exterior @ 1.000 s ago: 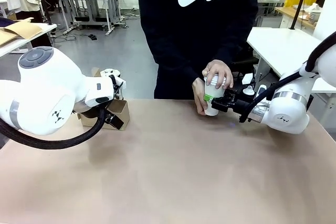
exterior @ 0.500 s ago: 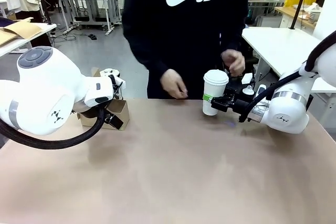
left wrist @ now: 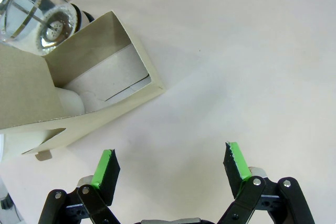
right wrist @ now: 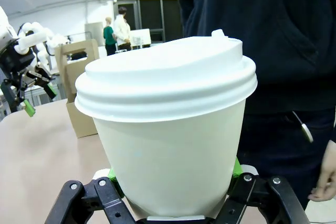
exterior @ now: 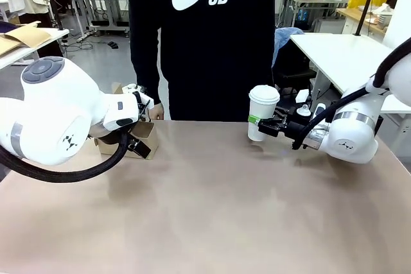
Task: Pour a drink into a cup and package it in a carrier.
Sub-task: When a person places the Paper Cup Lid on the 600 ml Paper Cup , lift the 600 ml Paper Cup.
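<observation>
Your cup (exterior: 262, 113) is a tall white paper cup, tapered and upright. A white domed lid is seated level on its rim. In the right wrist view the wall is plain and smooth, and a small raised spout shows at the lid's 1 o'clock. The cup is held at about 2 o'clock above the table (exterior: 205, 222), close to the far edge. Its base is clear of the tabletop.

Your right gripper (exterior: 257, 122) is pinching the cup low on its wall, with green pads pressed to both sides. Your left gripper (left wrist: 170, 163) is spread wide over bare table.

The brown cardboard carrier (left wrist: 89, 93) sits at the left gripper's 10 o'clock, apart from the fingers. A clear glass jug (left wrist: 37, 19) is beyond it at 11 o'clock. In the front view the carrier is at 9 o'clock on the table, well apart from the cup. The tabletop between them and toward 6 o'clock is open. A person (exterior: 205, 49) stands at 12 o'clock, just behind the far edge.
</observation>
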{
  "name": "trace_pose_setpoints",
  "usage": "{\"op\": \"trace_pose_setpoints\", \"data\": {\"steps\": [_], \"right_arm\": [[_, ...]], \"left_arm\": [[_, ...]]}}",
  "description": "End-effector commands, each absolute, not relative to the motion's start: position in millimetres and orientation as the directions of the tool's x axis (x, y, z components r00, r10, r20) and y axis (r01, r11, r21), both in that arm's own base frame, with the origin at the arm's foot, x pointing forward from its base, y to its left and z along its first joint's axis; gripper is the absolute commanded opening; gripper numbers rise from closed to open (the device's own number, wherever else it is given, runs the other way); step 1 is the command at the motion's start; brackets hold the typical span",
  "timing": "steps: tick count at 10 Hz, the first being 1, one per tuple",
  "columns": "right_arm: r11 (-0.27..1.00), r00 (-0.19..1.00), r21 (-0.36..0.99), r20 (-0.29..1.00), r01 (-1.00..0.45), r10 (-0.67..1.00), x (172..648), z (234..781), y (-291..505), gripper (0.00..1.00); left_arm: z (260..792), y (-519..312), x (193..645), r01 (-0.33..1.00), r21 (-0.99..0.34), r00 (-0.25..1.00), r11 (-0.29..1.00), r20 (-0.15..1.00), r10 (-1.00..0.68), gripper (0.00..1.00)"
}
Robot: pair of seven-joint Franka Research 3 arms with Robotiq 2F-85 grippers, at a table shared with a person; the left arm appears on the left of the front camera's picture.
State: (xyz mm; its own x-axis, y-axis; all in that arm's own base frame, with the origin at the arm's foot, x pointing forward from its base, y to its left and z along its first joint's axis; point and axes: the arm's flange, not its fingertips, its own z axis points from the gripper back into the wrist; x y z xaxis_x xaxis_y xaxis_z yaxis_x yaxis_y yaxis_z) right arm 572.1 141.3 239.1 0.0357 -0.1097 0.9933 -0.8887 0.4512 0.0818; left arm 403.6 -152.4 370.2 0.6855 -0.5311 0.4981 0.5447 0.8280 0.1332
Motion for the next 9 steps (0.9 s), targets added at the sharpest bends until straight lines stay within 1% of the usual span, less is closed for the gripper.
{"op": "trace_pose_setpoints", "data": {"steps": [1, 9], "right_arm": [[0.452, 0.025, 0.075, 0.993, -0.889, -0.116, 574.0, 244.9, 143.6, 0.81], [0.451, 0.036, 0.082, 0.993, -0.889, -0.11, 572.1, 239.1, 141.3, 0.81]], "left_arm": [[370.4, -152.0, 403.5, 0.544, 0.131, 0.686, 0.828, 0.499, -0.53, 1.0], [370.4, -152.0, 403.5, 0.544, 0.131, 0.686, 0.828, 0.499, -0.53, 1.0]]}}
